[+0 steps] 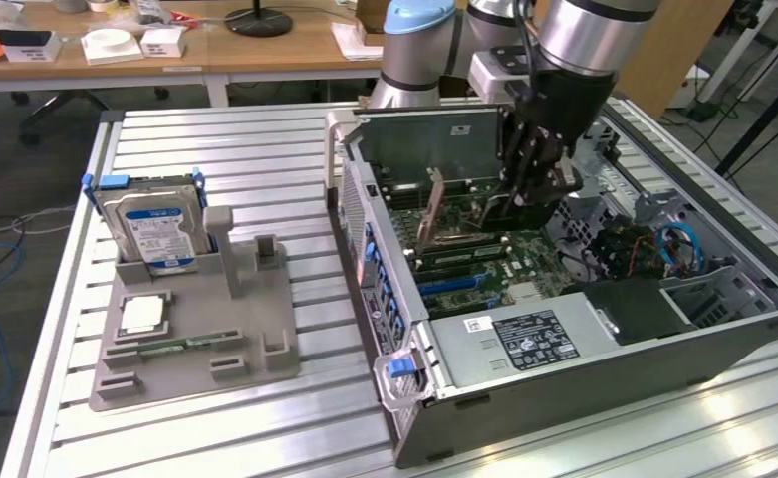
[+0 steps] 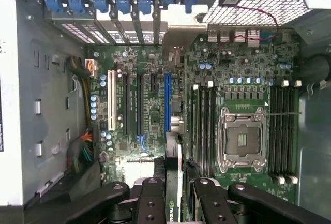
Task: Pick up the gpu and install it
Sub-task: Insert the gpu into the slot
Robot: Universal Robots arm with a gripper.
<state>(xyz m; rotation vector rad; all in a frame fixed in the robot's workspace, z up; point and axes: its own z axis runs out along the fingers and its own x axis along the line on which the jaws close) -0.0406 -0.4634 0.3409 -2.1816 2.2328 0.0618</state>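
The open computer case point(image 1: 602, 329) is being seen filling the right half of the exterior view, its motherboard point(image 2: 155, 100) exposed. The gripper point(image 1: 528, 189) is being held inside the case in the upper centre right of that frame, over the board. The gpu point(image 2: 174, 182) is being gripped edge-on between the closed-in fingers point(image 2: 150, 203), at the bottom centre of the wrist view. Its long axis is being kept in line with the blue expansion slot point(image 2: 167, 102), which is lying directly ahead of the card, in the middle of the wrist frame. The card is being shown as a thin green board edge with a silver bracket point(image 1: 431, 214) at one end.
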